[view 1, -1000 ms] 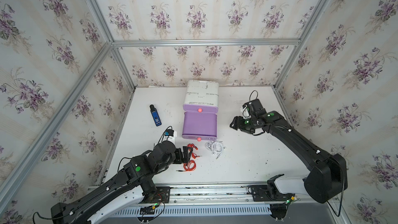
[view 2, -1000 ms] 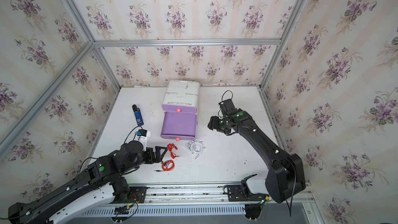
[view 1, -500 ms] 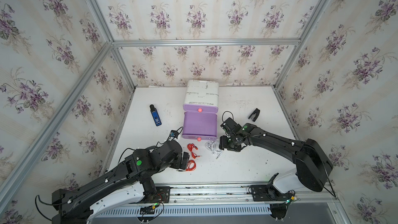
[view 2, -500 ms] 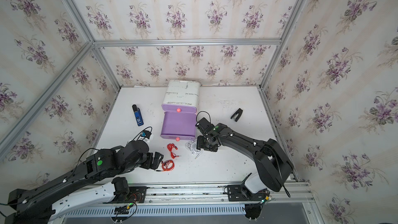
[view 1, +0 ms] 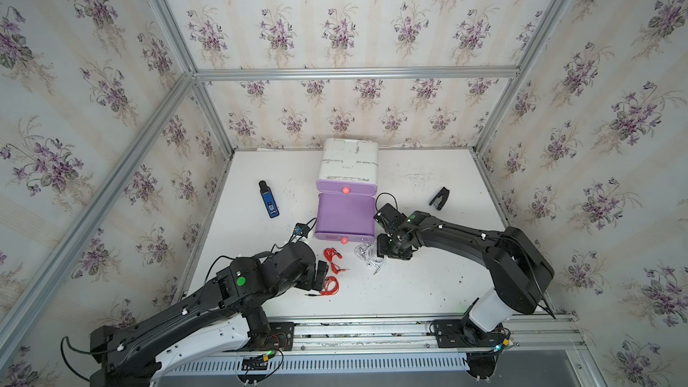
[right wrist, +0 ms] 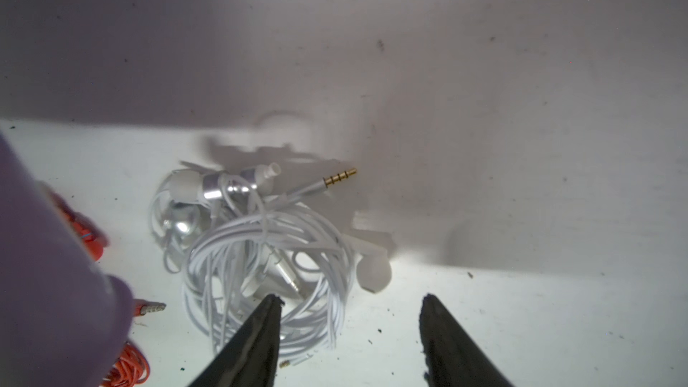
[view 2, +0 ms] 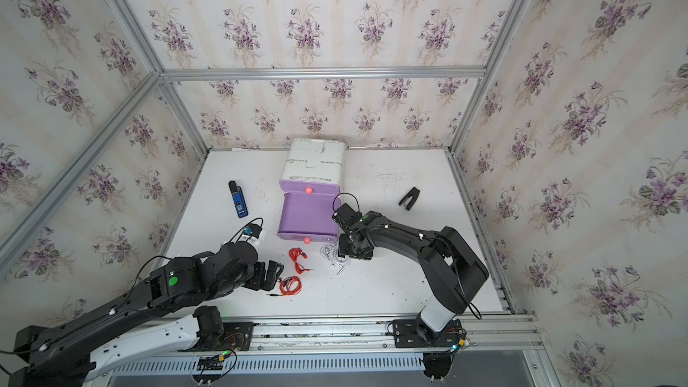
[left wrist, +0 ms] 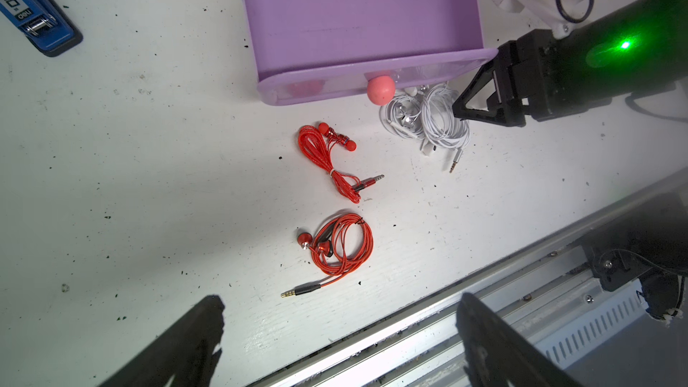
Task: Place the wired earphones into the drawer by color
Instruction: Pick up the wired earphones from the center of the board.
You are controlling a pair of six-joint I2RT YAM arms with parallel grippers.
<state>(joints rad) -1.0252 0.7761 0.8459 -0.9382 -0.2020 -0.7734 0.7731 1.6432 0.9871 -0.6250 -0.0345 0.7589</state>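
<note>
Hovering over the white earphones (right wrist: 268, 240) heaped just in front of the open purple drawer (view 1: 344, 214), the R gripper (right wrist: 350, 297), jaws apart w/ nothing held, is best centred on them so several loops, not one strand, are pinched.

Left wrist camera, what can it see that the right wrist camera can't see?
Only the left wrist view shows the blue gadget, the pink knob, and, whole, the long red earphone bundle and the round red earphone coil. Only the right wrist view shows the gap between the right gripper's jaws, one tip over the white earphones. Both show those white earphones, the purple drawer and bits of red cord.
</note>
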